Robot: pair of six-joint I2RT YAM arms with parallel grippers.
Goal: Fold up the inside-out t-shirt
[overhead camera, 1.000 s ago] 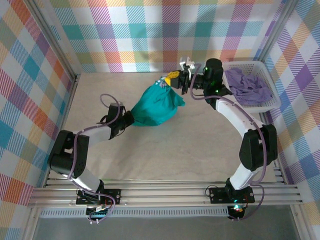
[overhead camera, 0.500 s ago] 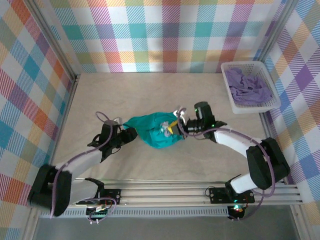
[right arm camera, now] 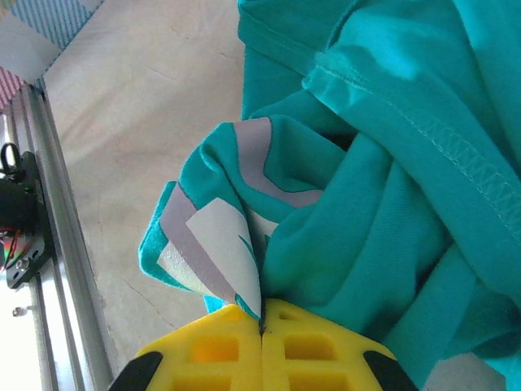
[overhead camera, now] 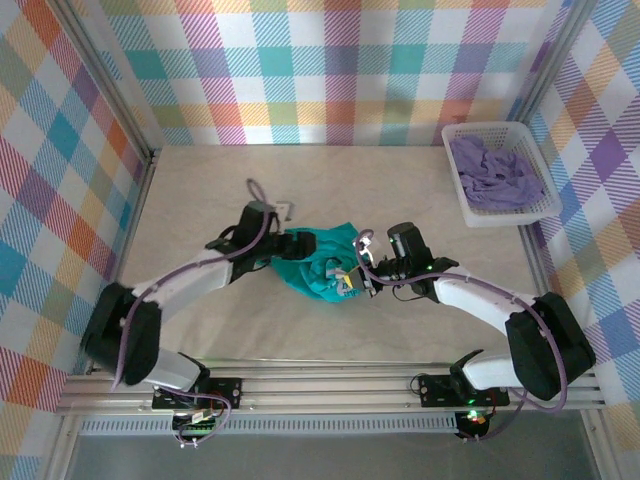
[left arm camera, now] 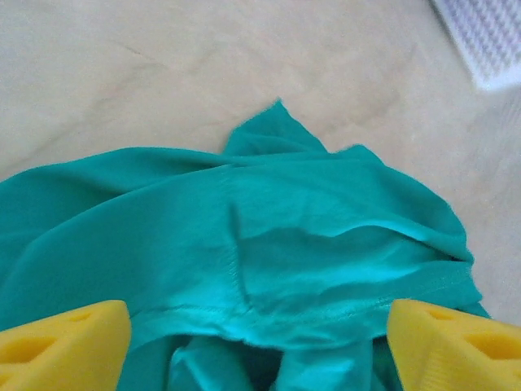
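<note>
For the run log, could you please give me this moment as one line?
left gripper: open at t-shirt edge | right gripper: shut on t-shirt | t-shirt: bunched on table, unfolded

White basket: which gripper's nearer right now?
Right. The right gripper, shut on the teal t-shirt, sits left of and below the white basket in the top view. The left gripper, open, is farther left, on the shirt's other side.
</note>
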